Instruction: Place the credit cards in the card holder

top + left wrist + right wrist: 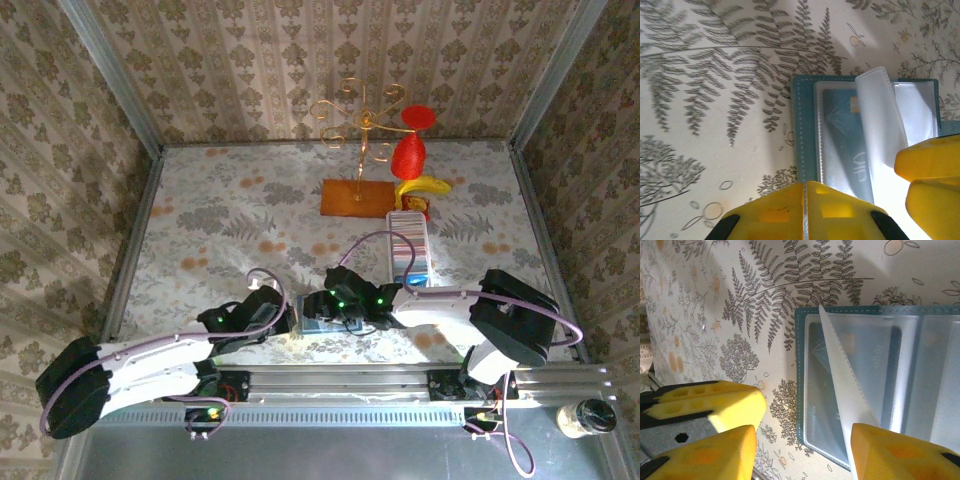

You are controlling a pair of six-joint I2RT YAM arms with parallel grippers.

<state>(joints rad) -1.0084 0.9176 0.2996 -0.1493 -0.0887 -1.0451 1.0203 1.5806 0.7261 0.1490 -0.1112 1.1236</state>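
Left fingers (804, 202), clenched, are beside the card holder (804, 130) while parted right fingers (802, 455) are lifting its clear sleeve (880, 115) (one credit card (840, 140) pocketed), inviting another beneath.

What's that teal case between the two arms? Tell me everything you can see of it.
The card holder is a teal case with stitched edges, lying open and flat on the fern-patterned table. Inside are clear plastic sleeves; one leaf stands up from the rest. A dark blue card sits in a sleeve. A yellow gripper finger seems to touch the raised leaf's lower edge.
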